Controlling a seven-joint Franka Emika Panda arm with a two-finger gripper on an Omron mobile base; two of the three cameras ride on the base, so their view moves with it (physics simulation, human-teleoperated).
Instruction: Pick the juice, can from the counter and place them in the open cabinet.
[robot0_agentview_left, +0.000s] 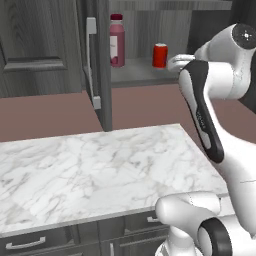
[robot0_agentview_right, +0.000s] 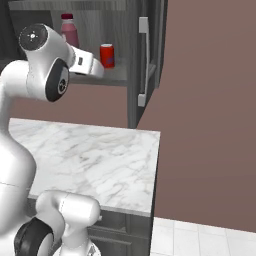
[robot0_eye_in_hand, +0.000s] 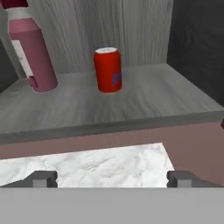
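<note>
Red can (robot0_eye_in_hand: 108, 69) upright on open cabinet (robot0_eye_in_hand: 131, 103) shelf, juice (robot0_eye_in_hand: 30, 52) cap cropped; gripper (robot0_eye_in_hand: 111, 178) spread wide, empty.

Mauve-brown wall (robot0_agentview_right: 210, 100) fills right; white tiled floor (robot0_agentview_right: 200, 240) lower right; dark drawer fronts (robot0_agentview_left: 40, 242) bottom left.
</note>
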